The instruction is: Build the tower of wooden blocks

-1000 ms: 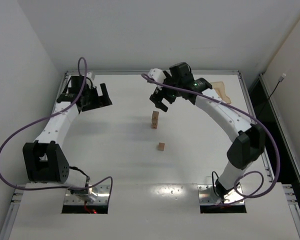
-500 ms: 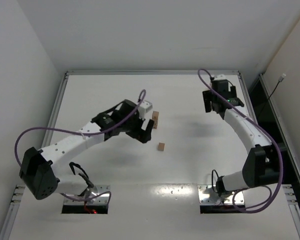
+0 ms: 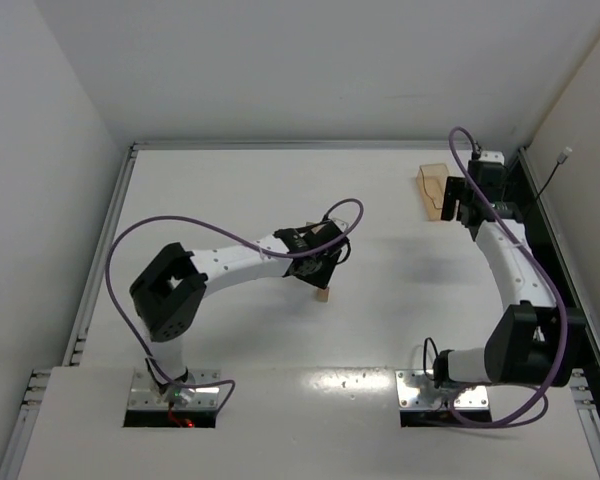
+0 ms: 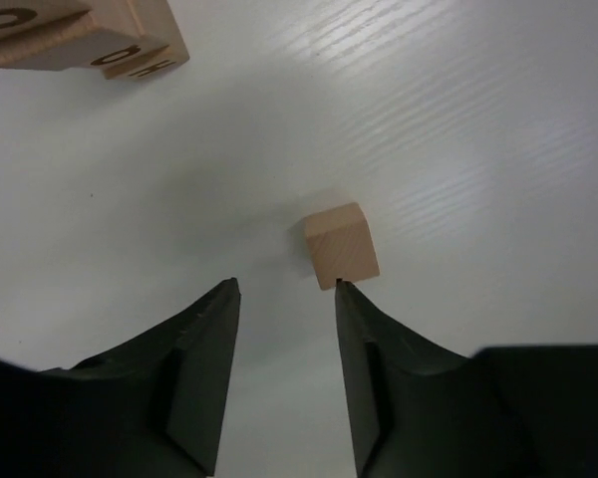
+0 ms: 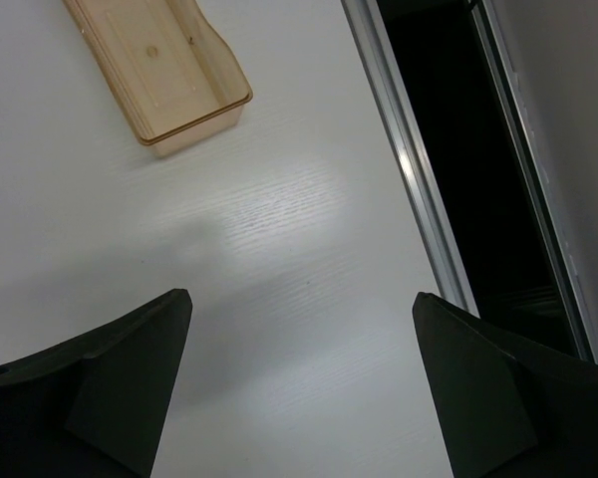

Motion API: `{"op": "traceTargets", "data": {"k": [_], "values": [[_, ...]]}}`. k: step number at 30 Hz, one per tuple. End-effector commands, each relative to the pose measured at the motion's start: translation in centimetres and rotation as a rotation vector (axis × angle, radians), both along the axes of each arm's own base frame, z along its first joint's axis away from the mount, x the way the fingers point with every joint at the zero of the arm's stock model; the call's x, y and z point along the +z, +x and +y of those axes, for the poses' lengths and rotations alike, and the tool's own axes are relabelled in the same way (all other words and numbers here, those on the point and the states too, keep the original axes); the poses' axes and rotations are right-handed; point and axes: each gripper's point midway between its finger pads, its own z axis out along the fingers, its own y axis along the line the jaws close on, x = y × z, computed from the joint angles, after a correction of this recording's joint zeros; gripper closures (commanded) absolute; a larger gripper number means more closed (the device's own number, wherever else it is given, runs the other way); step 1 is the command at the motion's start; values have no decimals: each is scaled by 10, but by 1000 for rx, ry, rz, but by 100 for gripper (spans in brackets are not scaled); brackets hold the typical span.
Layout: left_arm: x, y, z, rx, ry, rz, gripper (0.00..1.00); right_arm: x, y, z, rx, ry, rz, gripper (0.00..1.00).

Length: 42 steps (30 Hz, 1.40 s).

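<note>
A small plain wood block (image 4: 341,246) lies on the white table just beyond my left gripper's right fingertip (image 4: 344,291), outside the gap. The left gripper (image 4: 286,283) points down with its jaws narrowed to about a block's width and nothing between them. From above, that block (image 3: 322,293) shows just below the left gripper (image 3: 320,262). Lettered wood blocks (image 4: 90,40), stacked, fill the left wrist view's top left corner; the left arm hides this tower from above. My right gripper (image 5: 301,296) hangs wide open and empty near the right edge, also seen from above (image 3: 467,205).
A translucent tan tray (image 5: 159,70) lies at the back right, just beyond the right gripper, and shows from above (image 3: 435,190). The metal table rail (image 5: 409,159) and a dark drop run right beside the right gripper. The left arm (image 3: 230,265) reaches across the table's middle.
The left arm swung from the back left corner to the middle, over the loose block, and its jaws narrowed. The right arm pulled away from the stack to the back right, by the tray.
</note>
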Motion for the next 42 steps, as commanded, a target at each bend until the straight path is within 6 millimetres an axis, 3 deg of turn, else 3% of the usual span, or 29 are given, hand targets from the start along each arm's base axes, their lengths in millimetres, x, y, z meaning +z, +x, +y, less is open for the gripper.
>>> {"op": "traceTargets", "data": {"k": [1, 5, 9, 14, 18, 33, 42], "values": [[7, 11, -5, 73, 1, -33, 63, 6, -1, 3, 3, 65, -63, 10], [5, 5, -18, 53, -2, -30, 65, -1, -1, 3, 16, 99, -47, 10], [0, -1, -24, 22, -2, -10, 49, -5, 4, 3, 33, 137, -26, 10], [-3, -9, -32, -15, -6, 1, 44, 5, 3, 6, 44, 139, -60, 11], [-10, -11, -36, -24, -7, 20, 44, 16, -2, 6, 47, 133, -94, 11], [-35, -17, -42, -54, 24, 87, 50, 14, 1, 7, 58, 150, -95, 11], [-37, -18, -43, -58, 27, 99, 59, 9, 1, 12, 80, 171, -88, 11]]}}
